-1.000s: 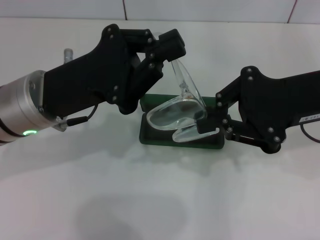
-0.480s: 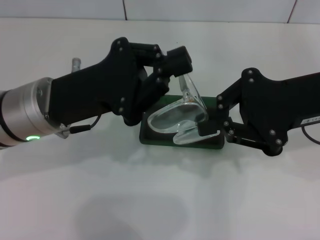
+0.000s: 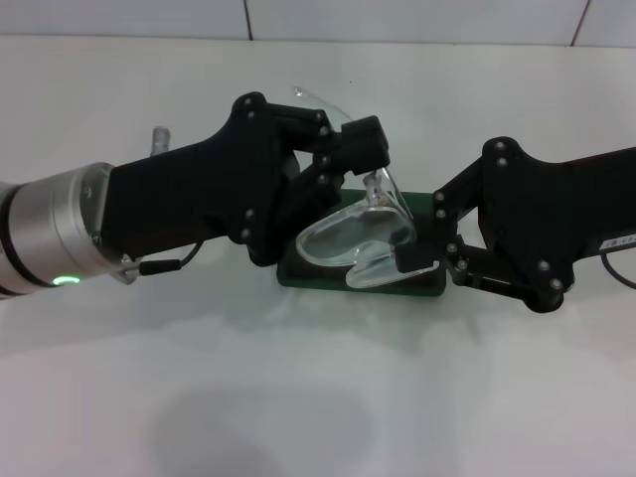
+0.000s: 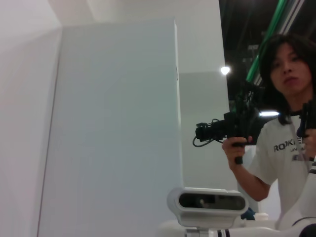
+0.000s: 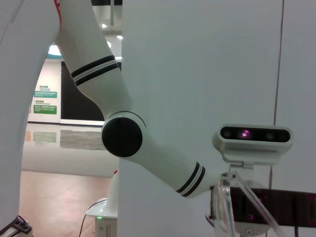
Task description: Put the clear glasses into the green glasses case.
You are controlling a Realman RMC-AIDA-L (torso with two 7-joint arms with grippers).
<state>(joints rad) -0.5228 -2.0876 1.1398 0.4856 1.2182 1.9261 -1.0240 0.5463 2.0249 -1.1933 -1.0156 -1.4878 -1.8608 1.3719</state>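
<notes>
The clear glasses (image 3: 353, 238) hang tilted high above the green glasses case (image 3: 298, 273), which lies open on the white table with only its edges showing around the lenses. My left gripper (image 3: 366, 164) reaches in from the left and is shut on the glasses' upper side near the hinge. One clear arm (image 3: 316, 96) sticks out behind it. From the right, my right gripper (image 3: 417, 256) is shut on the other end of the glasses, above the case's right edge. A clear arm (image 5: 228, 207) also shows close up in the right wrist view.
The white table (image 3: 318, 397) stretches in front of the case, and a tiled wall (image 3: 417, 20) closes it off at the back. A person (image 4: 286, 148) holding a camera rig stands in the left wrist view.
My left gripper has moved right and down, tilting the glasses slightly, still high above the case. The right gripper has hardly moved.
</notes>
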